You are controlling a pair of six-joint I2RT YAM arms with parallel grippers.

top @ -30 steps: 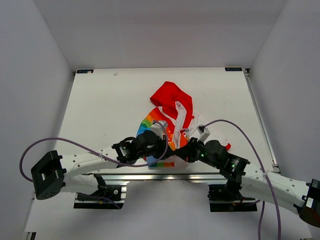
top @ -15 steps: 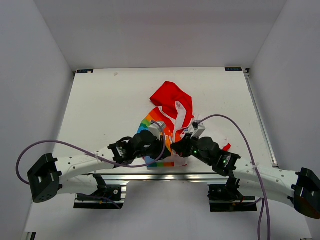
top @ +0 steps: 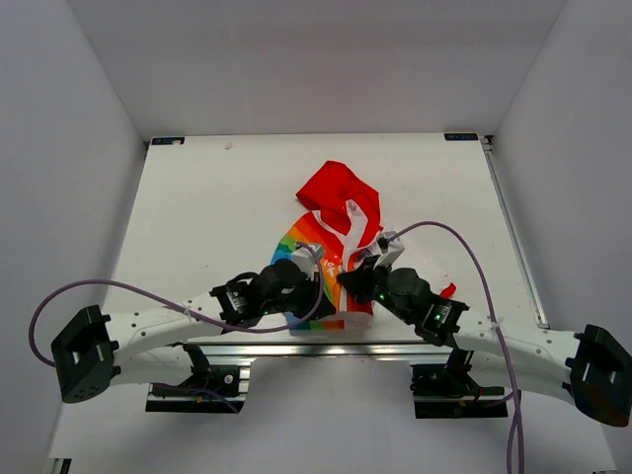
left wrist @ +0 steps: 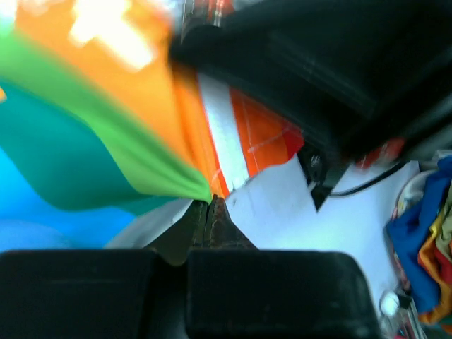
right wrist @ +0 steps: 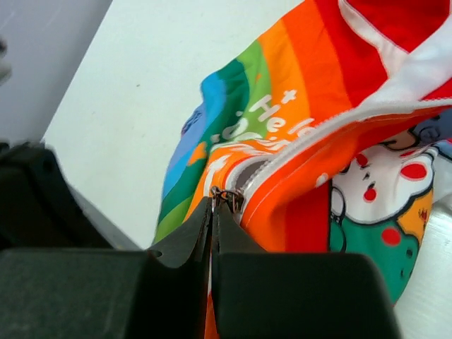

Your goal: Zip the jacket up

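The jacket point(top: 334, 197) lies in the middle of the table, red hood at the far end, rainbow front point(top: 294, 240) toward me. Its white zipper point(right wrist: 332, 123) runs open up the front, between the rainbow stripes and the cartoon print point(right wrist: 381, 191). My right gripper point(right wrist: 214, 203) is shut on the small metal zipper pull point(right wrist: 229, 197) at the zipper's lower end; from above it point(top: 348, 283) sits over the middle of the jacket's front. My left gripper point(left wrist: 210, 205) is shut on the jacket's hem, where green and orange fabric point(left wrist: 159, 166) bunches at its tips. From above it point(top: 318, 267) is close beside the right one.
The right arm's black body point(left wrist: 339, 70) hangs close above the left gripper. A metal rail point(top: 326, 349) runs along the table's near edge. A red cuff point(top: 449, 289) pokes out right of the right arm. Purple cables point(top: 148, 286) loop from both arms.
The right arm has swung left and away from me, bringing its gripper closer in over the jacket's front. The left arm has shifted slightly. Both grippers have stayed shut.
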